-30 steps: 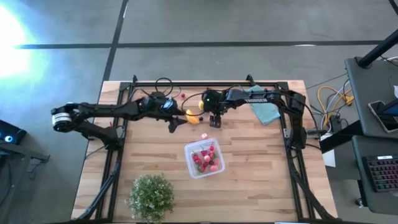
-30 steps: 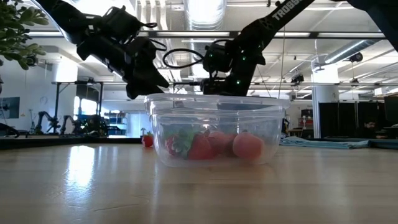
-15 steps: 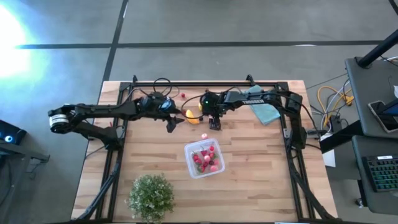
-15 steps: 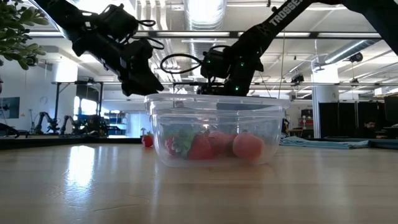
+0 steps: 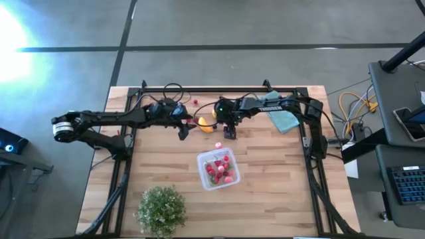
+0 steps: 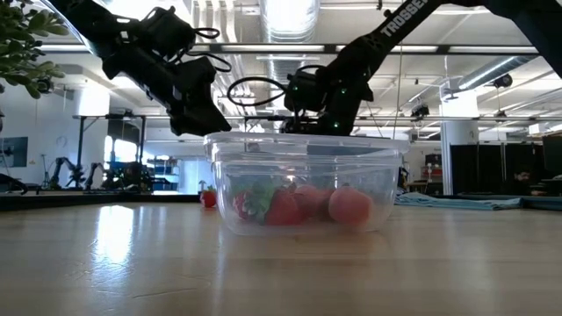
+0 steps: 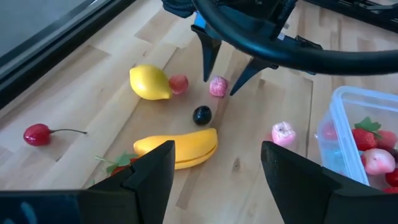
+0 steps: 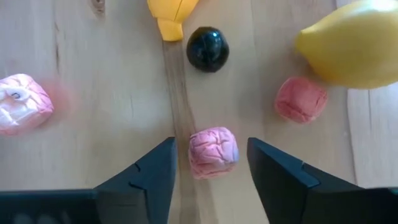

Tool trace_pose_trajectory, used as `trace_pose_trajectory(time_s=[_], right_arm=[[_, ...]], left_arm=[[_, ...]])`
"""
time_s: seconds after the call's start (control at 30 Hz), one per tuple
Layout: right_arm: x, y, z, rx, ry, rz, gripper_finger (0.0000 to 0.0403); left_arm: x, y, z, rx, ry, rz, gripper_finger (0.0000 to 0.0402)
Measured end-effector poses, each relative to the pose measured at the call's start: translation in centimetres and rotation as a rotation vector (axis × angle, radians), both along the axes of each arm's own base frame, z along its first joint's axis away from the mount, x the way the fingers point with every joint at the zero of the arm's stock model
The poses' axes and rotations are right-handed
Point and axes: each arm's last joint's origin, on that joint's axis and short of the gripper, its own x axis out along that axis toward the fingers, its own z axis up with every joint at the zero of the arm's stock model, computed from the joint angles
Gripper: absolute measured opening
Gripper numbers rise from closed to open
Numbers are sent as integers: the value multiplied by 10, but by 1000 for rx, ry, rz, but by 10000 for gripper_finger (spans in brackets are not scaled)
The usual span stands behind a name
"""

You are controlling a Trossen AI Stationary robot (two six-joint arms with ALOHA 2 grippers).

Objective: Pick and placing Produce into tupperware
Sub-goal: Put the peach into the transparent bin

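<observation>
Loose produce lies on the wooden table at its far middle: a banana (image 7: 177, 149), a lemon (image 7: 149, 83), a dark berry (image 7: 201, 115), a cherry (image 7: 37, 133) and pink pieces (image 7: 283, 133). My right gripper (image 8: 211, 146) points down, open, with a finger on each side of one pink piece (image 8: 213, 152); a narrow gap shows on both sides. My left gripper (image 7: 217, 149) hangs open above the table beside the banana, holding nothing. The clear tupperware (image 5: 217, 168) stands nearer the front with several red and pink pieces inside.
A teal cloth (image 5: 282, 116) lies at the far right behind the right arm. A bushy green plant (image 5: 161, 209) stands at the near left. Bare wood lies to the right and left of the tupperware. Cables run along the table's far edge.
My left gripper has tipped a little while drawing back slightly to the left. The produce and the tupperware lie where they were.
</observation>
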Motion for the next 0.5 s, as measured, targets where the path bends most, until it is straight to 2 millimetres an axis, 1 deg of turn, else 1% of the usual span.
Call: trace_pose_trajectory(time_s=[0.33, 0.5], right_arm=[[1, 1, 0, 39, -10, -65, 123], [1, 3, 10, 43, -29, -84, 98]], left_arm=[[0, 0, 0, 0, 0, 1, 224], [0, 0, 0, -1, 2, 0, 224]])
